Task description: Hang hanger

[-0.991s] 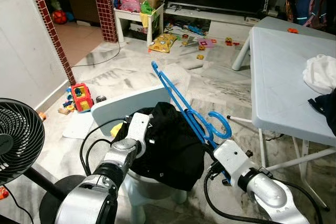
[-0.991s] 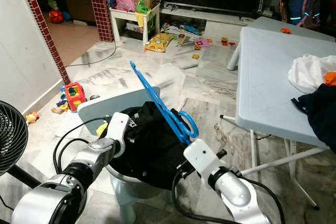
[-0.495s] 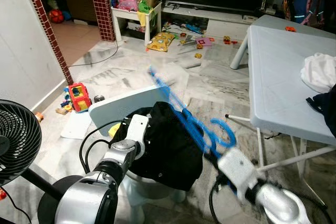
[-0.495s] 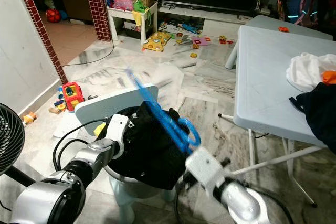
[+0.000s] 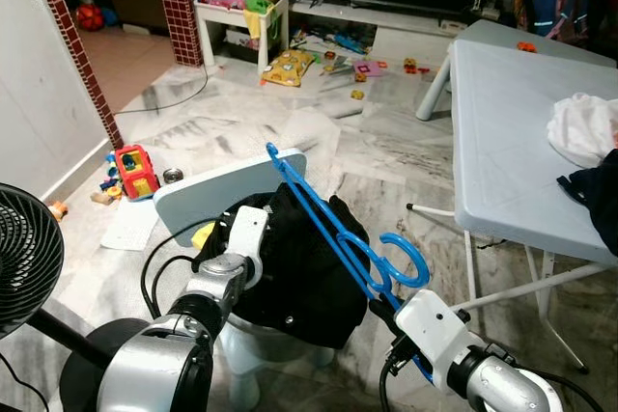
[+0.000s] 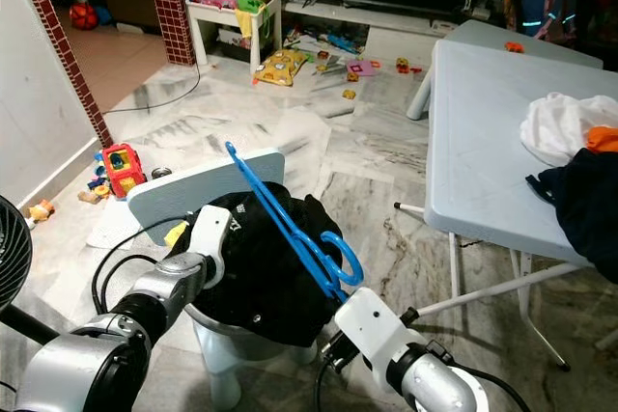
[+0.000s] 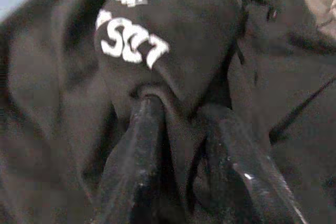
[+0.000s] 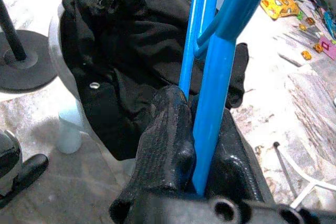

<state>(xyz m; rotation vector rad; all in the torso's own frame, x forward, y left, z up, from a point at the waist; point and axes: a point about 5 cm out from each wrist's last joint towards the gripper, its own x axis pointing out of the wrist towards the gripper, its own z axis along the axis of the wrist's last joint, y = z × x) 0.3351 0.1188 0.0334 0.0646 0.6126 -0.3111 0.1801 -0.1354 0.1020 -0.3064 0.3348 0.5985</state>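
Observation:
A blue plastic hanger [image 5: 328,229] slants up over a black garment [image 5: 309,272], hook end nearest me. My right gripper [image 8: 202,116] is shut on the hanger's bar just below the hook, seen low right of centre in the left eye view [image 5: 379,304]. The garment, with white lettering [image 7: 128,45], is heaped on a pale blue child's chair [image 5: 208,195]. At the heap's left side, my left gripper [image 7: 181,106] is shut on a fold of the black cloth, its fingertips buried in the fabric [image 5: 263,222].
A pale folding table [image 5: 502,132] stands at the right with a white cloth [image 5: 582,127] and dark clothes [image 5: 601,190] on it. A black fan [image 5: 19,258] is at the near left. Toys [image 5: 130,169] litter the marble floor beyond.
The camera has shifted a little. My right arm swung with the hanger, blurred half a second ago, and now holds it steady and slightly lower. The left gripper stays on the garment.

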